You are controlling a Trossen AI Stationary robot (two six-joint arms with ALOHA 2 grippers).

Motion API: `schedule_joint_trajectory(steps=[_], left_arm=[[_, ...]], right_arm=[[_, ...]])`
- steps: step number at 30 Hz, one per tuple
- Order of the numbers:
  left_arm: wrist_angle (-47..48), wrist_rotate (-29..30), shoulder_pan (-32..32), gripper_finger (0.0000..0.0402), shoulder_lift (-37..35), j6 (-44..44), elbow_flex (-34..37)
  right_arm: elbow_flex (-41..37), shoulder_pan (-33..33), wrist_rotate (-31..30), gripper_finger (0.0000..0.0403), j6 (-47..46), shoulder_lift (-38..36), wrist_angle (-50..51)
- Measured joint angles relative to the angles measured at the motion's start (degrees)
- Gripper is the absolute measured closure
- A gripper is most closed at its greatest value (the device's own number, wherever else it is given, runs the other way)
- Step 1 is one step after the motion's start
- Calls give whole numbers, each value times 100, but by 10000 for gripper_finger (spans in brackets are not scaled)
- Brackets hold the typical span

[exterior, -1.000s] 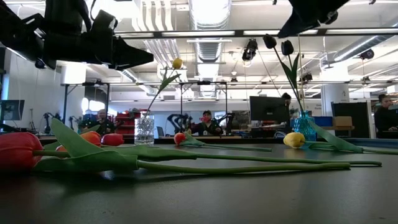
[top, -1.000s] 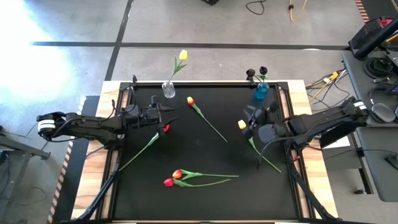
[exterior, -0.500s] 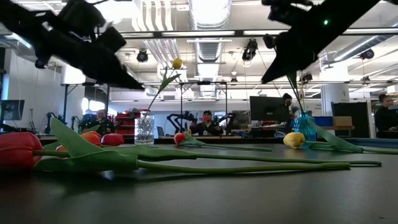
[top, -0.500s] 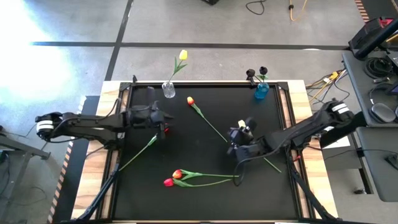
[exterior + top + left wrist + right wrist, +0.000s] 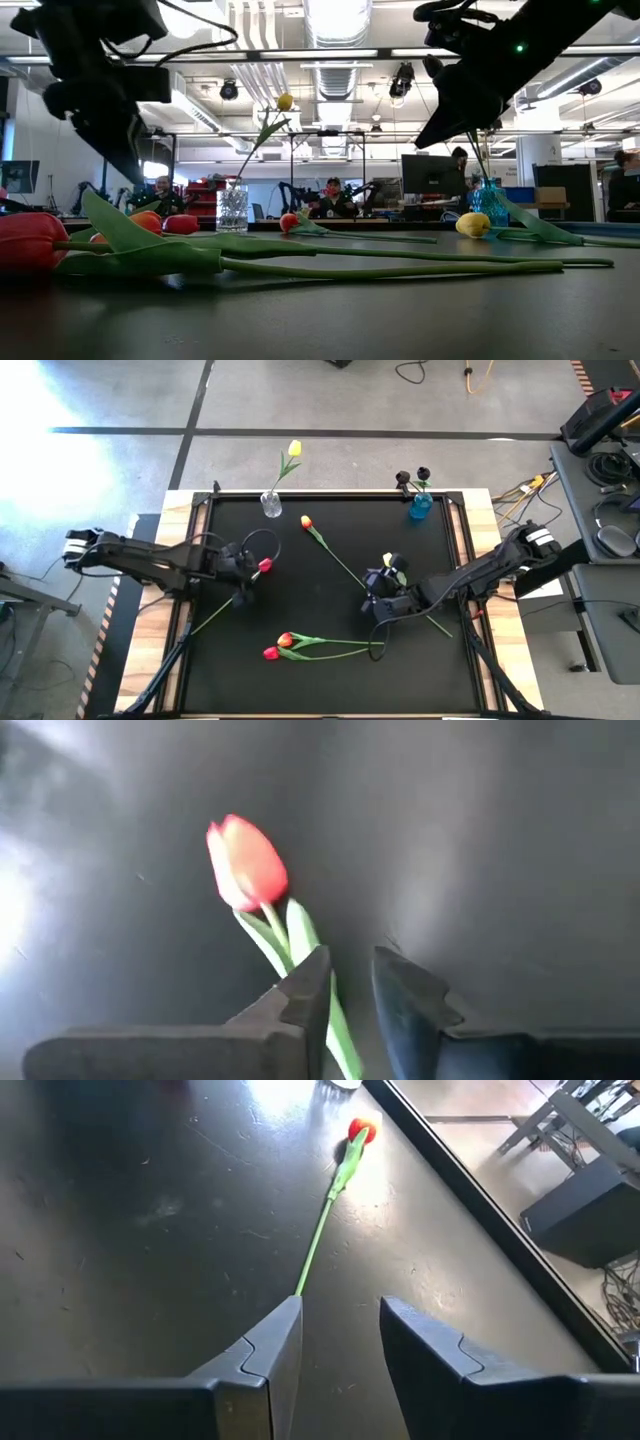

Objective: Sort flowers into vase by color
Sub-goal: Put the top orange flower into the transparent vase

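Desk (image 5: pixel 330 530): black mat — loose flowers lying flat.
Left tool (image 5: pixel 345 995): fingers parted, straddling red tulip (image 5: pixel 246 863) stem, not clenched.
Right tool (image 5: pixel 335 1342): released — mid-desk, grasping nothing.

The table (image 5: pixel 330 610) has a black top that looks matt and a bit scratchy, with pale wood (image 5: pixel 150 630) along its sides. One vase (image 5: pixel 271 506) looks like clear shiny glass, and the other vase (image 5: pixel 420 508) looks like shiny blue glass. The left claw (image 5: pixel 345 995) has dark, dull fingers (image 5: pixel 300 995) that look like hard plastic.
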State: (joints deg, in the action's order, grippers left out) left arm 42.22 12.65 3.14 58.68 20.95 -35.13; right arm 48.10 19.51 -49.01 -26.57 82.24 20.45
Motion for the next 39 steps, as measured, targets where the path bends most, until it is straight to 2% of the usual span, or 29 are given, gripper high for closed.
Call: schedule_joint_trajectory(steps=[10,14,22,29,33,39], left_arm=[[485,0,-27,218,265,1164,-2],[480,8,-94,187,612,1351,-2],[391,53,-105,192,1249,946,-222],[161,804,-93,205,1225,517,-538],[-1166,1247,-29,212,785,15,-263],[-4297,699,-19,235,103,-1257,684]], right_arm=[[0,65,-2,275,-59,7,-22],[0,63,-4,273,-52,4,-22],[0,59,37,279,-40,4,-22],[0,-302,373,280,37,35,-655],[0,-742,1105,280,224,37,-1265],[5,-1292,1671,279,878,251,-2323]])
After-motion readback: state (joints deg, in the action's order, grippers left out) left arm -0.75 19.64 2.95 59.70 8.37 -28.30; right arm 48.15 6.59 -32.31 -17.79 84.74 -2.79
